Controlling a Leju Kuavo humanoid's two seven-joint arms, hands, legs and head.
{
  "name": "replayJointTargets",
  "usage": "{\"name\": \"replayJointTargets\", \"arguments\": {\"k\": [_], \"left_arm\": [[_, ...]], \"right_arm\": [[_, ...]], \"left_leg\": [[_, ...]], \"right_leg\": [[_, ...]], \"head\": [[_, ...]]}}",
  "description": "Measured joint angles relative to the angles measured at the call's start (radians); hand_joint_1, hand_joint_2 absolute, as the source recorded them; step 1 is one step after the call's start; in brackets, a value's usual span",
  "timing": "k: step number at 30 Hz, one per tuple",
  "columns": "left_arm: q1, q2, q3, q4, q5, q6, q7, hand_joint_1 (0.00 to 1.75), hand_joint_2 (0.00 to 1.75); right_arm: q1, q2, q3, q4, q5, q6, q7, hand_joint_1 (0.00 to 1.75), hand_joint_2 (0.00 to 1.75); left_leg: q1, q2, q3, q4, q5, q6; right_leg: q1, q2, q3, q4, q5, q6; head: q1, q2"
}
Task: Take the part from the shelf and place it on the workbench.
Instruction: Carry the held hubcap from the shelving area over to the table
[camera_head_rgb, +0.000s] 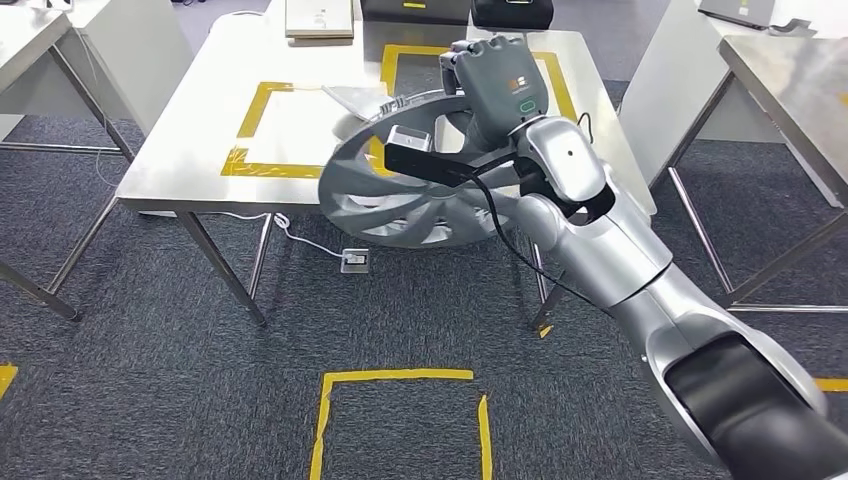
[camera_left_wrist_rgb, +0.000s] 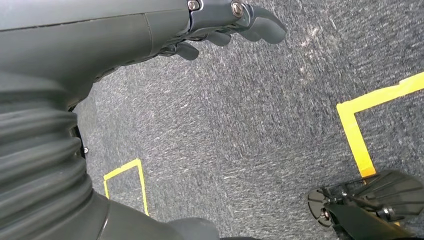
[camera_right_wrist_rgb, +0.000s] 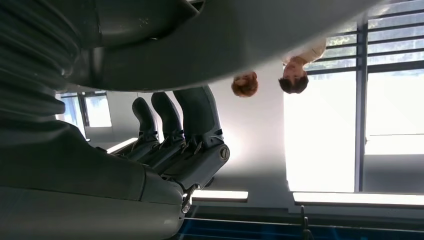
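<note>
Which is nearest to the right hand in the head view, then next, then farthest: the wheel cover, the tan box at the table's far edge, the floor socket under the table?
1. Wheel cover: held by the right hand, over the table's front edge.
2. Tan box: at the far edge, to the hand's left.
3. Floor socket: on the carpet beneath the table.

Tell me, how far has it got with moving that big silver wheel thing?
Picked up already: the right robot hand grips the wheel cover by its rim, in the air at the workbench edge. Left: setting it down, probably inside the yellow tape outline.
</note>
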Motion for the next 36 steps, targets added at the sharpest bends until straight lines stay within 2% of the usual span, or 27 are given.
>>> {"name": "replayJointTargets", "arguments": {"k": [1,2,4,5,6,9,10,11,13,14,15,16,17,18,19,20,21,24,26,29,30,31,32,34,35,36], "left_arm": [[0.000,0.000,0.000,0.000,0.000,0.000,0.000,0.00,1.75],[0.000,0.000,0.000,0.000,0.000,-0.001,0.000,0.00,1.75],[-0.001,-0.002,0.000,0.000,0.000,-0.001,-0.001,0.00,1.75],[-0.003,-0.003,0.000,0.000,0.000,-0.001,-0.001,0.00,1.75],[-0.004,-0.004,0.000,0.000,-0.001,-0.001,-0.001,0.00,1.75],[-0.007,-0.003,0.000,0.000,-0.005,-0.002,-0.001,0.00,1.75],[-0.008,-0.002,-0.001,0.000,-0.006,-0.002,-0.001,0.00,1.75],[-0.009,-0.002,-0.001,0.000,-0.007,-0.002,-0.001,0.00,1.75],[-0.009,-0.002,-0.001,0.000,-0.008,-0.002,-0.001,0.00,1.75],[-0.009,-0.002,-0.001,0.000,-0.008,-0.002,-0.001,0.00,1.75],[-0.008,-0.002,-0.001,0.000,-0.008,-0.002,-0.001,0.00,1.75],[-0.007,-0.001,-0.001,0.000,-0.008,-0.002,-0.001,0.00,1.75],[-0.006,0.000,-0.001,0.000,-0.008,-0.002,-0.001,0.00,1.75],[-0.005,0.000,-0.001,0.000,-0.009,-0.002,-0.001,0.00,1.75],[-0.004,0.000,-0.001,0.000,-0.009,-0.002,-0.002,0.00,1.75],[-0.003,0.000,-0.001,0.001,-0.009,-0.002,-0.003,0.00,1.75],[-0.003,0.000,-0.001,0.001,-0.009,-0.002,-0.003,0.00,1.75],[-0.002,0.001,-0.001,0.001,-0.010,-0.002,-0.004,0.00,1.75],[-0.004,0.001,-0.001,0.000,-0.011,-0.002,-0.003,0.00,1.75],[-0.006,0.001,-0.002,0.000,-0.011,-0.002,0.004,0.00,1.75],[-0.006,0.001,-0.002,0.000,-0.011,-0.003,0.006,0.00,1.75],[-0.005,0.001,-0.002,0.000,-0.011,-0.005,0.007,0.00,1.75],[-0.005,0.001,-0.002,0.000,-0.011,-0.007,0.007,0.00,1.75],[-0.005,0.000,-0.002,0.000,-0.011,-0.010,0.007,0.00,1.75],[-0.005,-0.001,-0.002,0.001,-0.011,-0.010,0.008,0.00,1.75],[-0.006,-0.001,-0.002,0.001,-0.011,-0.010,0.009,0.00,1.75]], "right_arm": [[-0.001,-0.003,-0.003,0.002,-0.001,0.001,0.000,1.75,1.75],[-0.004,-0.006,-0.006,0.005,-0.003,0.001,0.000,1.75,1.75],[-0.016,-0.009,-0.013,0.013,-0.006,0.003,0.000,1.75,1.75],[-0.023,-0.010,-0.016,0.017,-0.008,0.004,0.000,1.75,1.75],[-0.028,-0.012,-0.019,0.021,-0.009,0.004,0.001,1.75,1.75],[-0.035,-0.016,-0.024,0.027,-0.013,0.002,0.002,1.75,1.75],[-0.037,-0.016,-0.025,0.029,-0.013,0.001,0.003,1.75,1.75],[-0.039,-0.017,-0.027,0.031,-0.014,-0.001,0.003,1.75,1.75],[-0.040,-0.017,-0.029,0.037,-0.015,-0.002,0.003,1.75,1.75],[-0.040,-0.017,-0.029,0.040,-0.015,-0.002,0.003,1.75,1.75],[-0.039,-0.017,-0.029,0.044,-0.016,-0.002,0.003,1.75,1.75],[-0.039,-0.017,-0.029,0.047,-0.016,-0.002,0.003,1.75,1.75],[-0.039,-0.017,-0.030,0.051,-0.016,-0.001,0.003,1.75,1.75],[-0.039,-0.017,-0.030,0.056,-0.016,-0.001,0.003,1.75,1.75],[-0.041,-0.017,-0.030,0.061,-0.016,0.000,0.003,1.75,1.75],[-0.044,-0.017,-0.031,0.067,-0.017,0.001,0.004,1.75,1.75],[-0.046,-0.017,-0.031,0.073,-0.017,0.003,0.004,1.75,1.75],[-0.052,-0.018,-0.038,0.084,-0.018,0.005,0.004,1.75,1.75],[-0.058,-0.019,-0.043,0.090,-0.020,0.003,0.003,1.75,1.75],[-0.056,-0.019,-0.044,0.103,-0.024,-0.001,0.001,1.75,1.75],[-0.051,-0.019,-0.044,0.108,-0.025,-0.002,0.001,1.75,1.75],[-0.046,-0.020,-0.044,0.112,-0.025,-0.002,0.000,1.75,1.75],[-0.042,-0.020,-0.044,0.115,-0.026,-0.003,-0.001,1.75,1.75],[-0.040,-0.020,-0.044,0.121,-0.026,-0.005,-0.001,1.75,1.75],[-0.040,-0.021,-0.045,0.124,-0.027,-0.008,-0.001,1.75,1.75],[-0.041,-0.021,-0.045,0.126,-0.028,-0.010,-0.001,1.75,1.75]], "left_leg": [[-0.003,-0.003,0.012,0.000,-0.009,0.001],[-0.006,-0.006,0.025,0.000,-0.019,0.001],[-0.011,-0.010,0.047,0.002,-0.038,-0.003],[-0.013,-0.012,0.053,0.001,-0.048,-0.007],[-0.014,-0.015,0.059,0.004,-0.052,-0.012],[-0.015,-0.012,0.069,0.023,-0.063,-0.030],[-0.014,-0.008,0.059,0.049,-0.072,-0.035],[-0.012,-0.004,0.035,0.094,-0.086,-0.040],[-0.008,0.000,-0.038,0.209,-0.130,-0.048],[-0.006,0.001,-0.073,0.252,-0.149,-0.051],[-0.004,0.002,-0.097,0.267,-0.154,-0.055],[-0.002,0.003,-0.104,0.249,-0.138,-0.058],[0.000,0.005,-0.097,0.202,-0.103,-0.061],[0.002,0.007,-0.081,0.136,-0.049,-0.064],[0.003,0.008,-0.067,0.076,-0.010,-0.063],[0.003,0.009,-0.054,0.035,0.016,-0.057],[0.003,0.010,-0.048,0.012,0.028,-0.049],[0.002,0.009,-0.034,0.009,0.019,-0.023],[0.004,0.007,-0.020,0.005,0.013,-0.012],[0.002,0.006,-0.003,0.005,-0.003,-0.003],[0.001,0.004,0.004,0.005,-0.010,-0.002],[0.000,0.003,0.012,0.005,-0.017,-0.002],[-0.002,0.001,0.022,0.005,-0.025,-0.003],[-0.005,-0.002,0.042,0.006,-0.042,-0.006],[-0.006,-0.004,0.048,0.006,-0.049,-0.010],[-0.006,-0.005,0.051,0.005,-0.055,-0.015]], "right_leg": [[0.002,0.000,-0.004,-0.029,0.013,-0.005],[0.006,0.000,0.007,-0.086,0.053,-0.013],[0.017,0.002,0.041,-0.218,0.159,-0.031],[0.023,0.004,0.054,-0.262,0.192,-0.037],[0.026,0.007,0.063,-0.287,0.206,-0.041],[0.024,0.009,0.096,-0.302,0.199,-0.053],[0.021,0.008,0.108,-0.304,0.194,-0.059],[0.019,0.006,0.118,-0.305,0.190,-0.062],[0.017,0.005,0.131,-0.303,0.176,-0.065],[0.016,0.006,0.137,-0.302,0.168,-0.063],[0.014,0.006,0.144,-0.300,0.160,-0.060],[0.011,0.007,0.153,-0.297,0.150,-0.057],[0.008,0.007,0.163,-0.295,0.140,-0.052],[0.005,0.007,0.173,-0.292,0.128,-0.046],[0.004,0.008,0.182,-0.287,0.117,-0.040],[0.004,0.009,0.187,-0.284,0.107,-0.033],[0.004,0.010,0.190,-0.280,0.100,-0.026],[0.005,0.011,0.193,-0.268,0.089,-0.009],[0.002,0.007,0.156,-0.202,0.077,-0.002],[0.002,0.004,0.036,-0.030,0.018,0.005],[0.003,0.004,0.005,-0.002,0.006,0.004],[0.003,0.004,-0.010,-0.009,0.016,0.002],[0.004,0.004,-0.007,-0.048,0.050,-0.004],[0.011,0.004,0.029,-0.185,0.157,-0.021],[0.017,0.003,0.045,-0.241,0.191,-0.028],[0.022,0.003,0.057,-0.276,0.212,-0.033]], "head": [[0.000,0.000],[0.000,0.000],[0.000,0.000],[0.000,0.000],[0.000,0.000],[-0.001,0.000],[-0.002,0.000],[-0.004,0.000],[-0.005,0.000],[-0.005,0.000],[-0.005,0.000],[-0.006,0.000],[-0.006,0.000],[-0.006,0.000],[-0.007,0.000],[-0.008,0.000],[-0.008,0.000],[-0.009,0.000],[-0.008,0.000],[-0.007,0.000],[-0.007,0.000],[-0.007,0.000],[-0.007,0.000],[-0.008,0.000],[-0.008,0.000],[-0.008,0.000]]}}
